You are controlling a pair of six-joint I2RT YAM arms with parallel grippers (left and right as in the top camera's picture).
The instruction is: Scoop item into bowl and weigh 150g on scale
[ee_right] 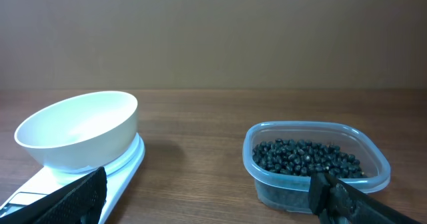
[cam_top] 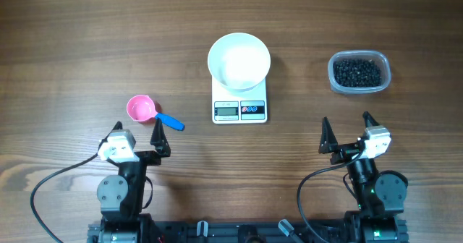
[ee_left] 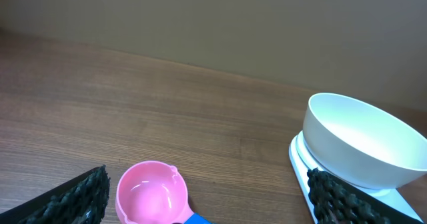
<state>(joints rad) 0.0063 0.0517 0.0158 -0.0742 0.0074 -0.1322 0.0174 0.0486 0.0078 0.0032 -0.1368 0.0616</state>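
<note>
Overhead: the white bowl (cam_top: 239, 59) sits on the scale (cam_top: 239, 110) at the middle of the bench (cam_top: 72, 40). Black beads (cam_top: 357, 72) fill a clear tub (cam_top: 332, 82) toward the right edge. A pink scoop (cam_top: 142, 109) lies left of the scale. Near the front edge, the left fingers (cam_top: 157, 134) and right fingers (cam_top: 325, 136) are spread wide and hold nothing.

Left wrist: scoop ahead, untouched; bowl at right.

Right wrist: bowl on scale at left, beads in tub at right, both clear of the fingers.

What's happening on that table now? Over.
Grippers: left gripper, right gripper open, empty. Empty white bowl on scale. Untouched: pink scoop, black beads in clear tub. Path clear.
</note>
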